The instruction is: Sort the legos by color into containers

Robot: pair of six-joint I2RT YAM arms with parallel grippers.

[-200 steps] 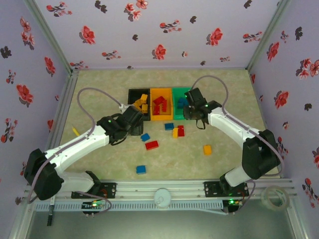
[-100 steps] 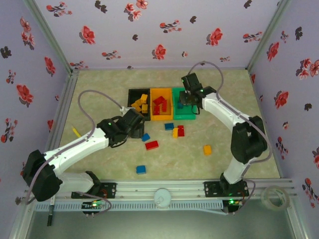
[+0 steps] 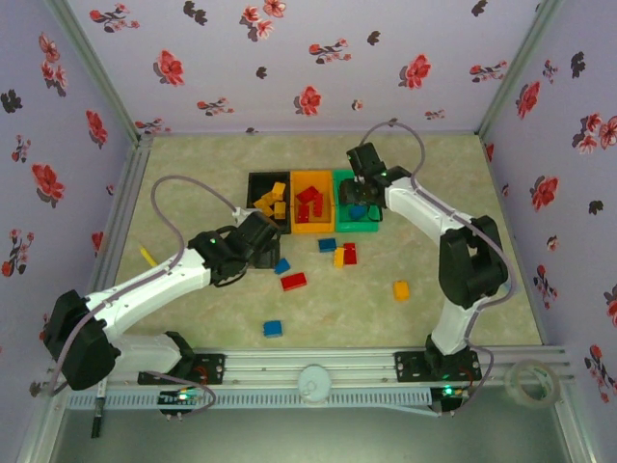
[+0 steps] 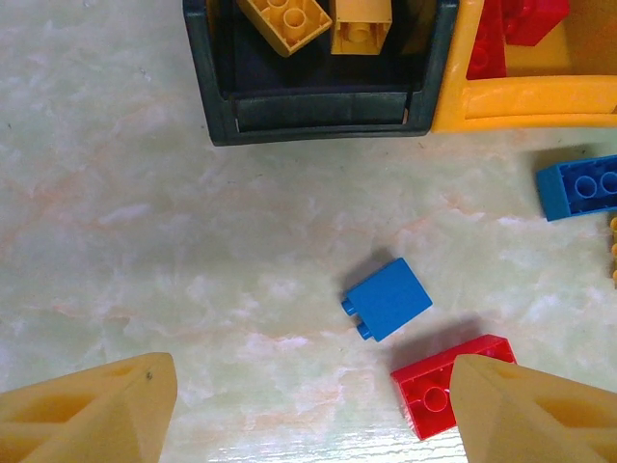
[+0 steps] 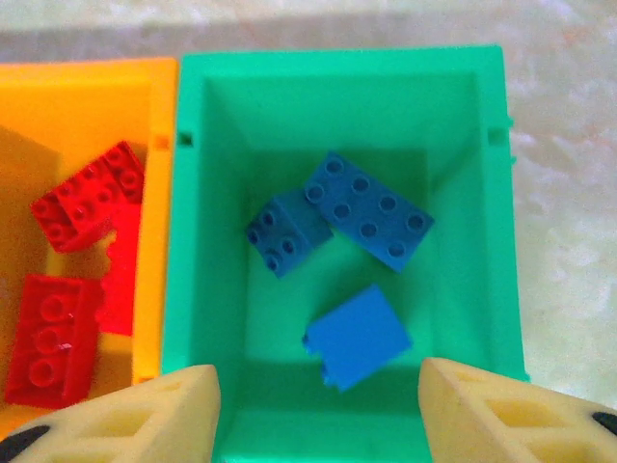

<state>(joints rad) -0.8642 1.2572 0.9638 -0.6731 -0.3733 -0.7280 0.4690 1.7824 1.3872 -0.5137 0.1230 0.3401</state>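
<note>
The black (image 3: 253, 198), orange (image 3: 313, 230) and green (image 3: 357, 228) containers stand in a row at mid-table. My right gripper (image 3: 359, 198) (image 5: 318, 405) hangs open over the green bin (image 5: 337, 77). A blue lego (image 5: 359, 336) lies slightly blurred just below it, beside two other blue ones. Red legos (image 5: 87, 198) fill the orange bin (image 5: 87, 96), and yellow ones (image 4: 284, 19) sit in the black bin (image 4: 318, 111). Above the table in front of the black bin, my left gripper (image 3: 268, 258) (image 4: 313, 405) is open and empty. A blue lego (image 4: 388, 298) lies ahead of it, and a red one (image 4: 434, 391) by its right finger.
More loose legos lie on the table: blue (image 3: 327, 245), a yellow and red pair (image 3: 344, 255), orange-yellow (image 3: 400, 289) and blue (image 3: 273, 328). A yellow stick (image 3: 146, 255) rests near the left wall. A tape roll (image 3: 533, 383) sits off the table at front right.
My right arm swung back over the green bin and its jaws opened, letting the blue lego go into the bin. The left arm barely moved.
</note>
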